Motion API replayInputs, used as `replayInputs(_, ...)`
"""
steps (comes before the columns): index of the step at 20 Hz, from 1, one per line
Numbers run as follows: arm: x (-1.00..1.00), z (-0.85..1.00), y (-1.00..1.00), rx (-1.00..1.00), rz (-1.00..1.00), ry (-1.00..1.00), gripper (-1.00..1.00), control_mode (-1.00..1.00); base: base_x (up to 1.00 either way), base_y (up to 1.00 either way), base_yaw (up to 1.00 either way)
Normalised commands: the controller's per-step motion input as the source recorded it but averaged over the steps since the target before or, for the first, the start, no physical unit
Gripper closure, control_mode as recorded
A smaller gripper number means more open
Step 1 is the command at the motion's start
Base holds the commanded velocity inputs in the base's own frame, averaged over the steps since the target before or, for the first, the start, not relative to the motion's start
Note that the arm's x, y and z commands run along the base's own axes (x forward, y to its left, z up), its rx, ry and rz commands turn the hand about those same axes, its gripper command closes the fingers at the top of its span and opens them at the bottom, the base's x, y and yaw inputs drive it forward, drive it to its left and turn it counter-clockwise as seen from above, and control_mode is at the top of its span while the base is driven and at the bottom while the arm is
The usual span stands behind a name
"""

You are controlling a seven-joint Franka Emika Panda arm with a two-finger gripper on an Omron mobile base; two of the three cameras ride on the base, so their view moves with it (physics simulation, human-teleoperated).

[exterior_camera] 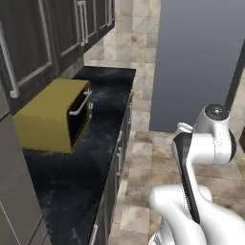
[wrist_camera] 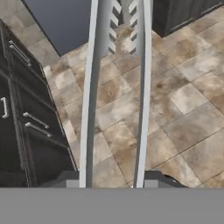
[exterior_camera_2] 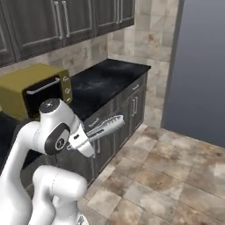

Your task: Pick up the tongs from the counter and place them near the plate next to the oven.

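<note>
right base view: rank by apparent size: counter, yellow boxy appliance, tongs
1. counter, the widest spread in frame.
2. yellow boxy appliance, clearly smaller than the counter.
3. tongs, slim, held in the shut gripper; they are nearer the camera than the other two, yet look smallest.

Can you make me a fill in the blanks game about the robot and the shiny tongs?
1. The gripper is shut on the ____.
2. The tongs stick out over the tiled ____, not the counter.
3. The boxy appliance on the counter is coloured ____.
4. The cabinet handles under the counter are ____ in colour.

Missing words: tongs; floor; yellow; silver
</note>
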Motion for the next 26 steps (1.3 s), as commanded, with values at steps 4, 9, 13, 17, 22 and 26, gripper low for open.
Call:
replayInputs(4,0.00,0.00,0.00,0.00,0.00,0.00,1.00,1.00,0.00,-0.24,-0.61)
replayInputs(9,0.00,0.00,0.00,0.00,0.00,0.00,1.00,1.00,0.00,-0.19,-0.56)
replayInputs(13,0.00,0.00,0.00,0.00,0.00,0.00,1.00,1.00,0.00,-0.16,-0.51)
replayInputs(17,0.00,0.00,0.00,0.00,0.00,0.00,1.00,1.00,0.00,-0.14,-0.51)
replayInputs(22,0.00,0.00,0.00,0.00,0.00,0.00,1.00,1.00,0.00,-0.21,-0.51)
replayInputs(26,0.00,0.00,0.00,0.00,0.00,0.00,1.00,1.00,0.01,-0.20,-0.51)
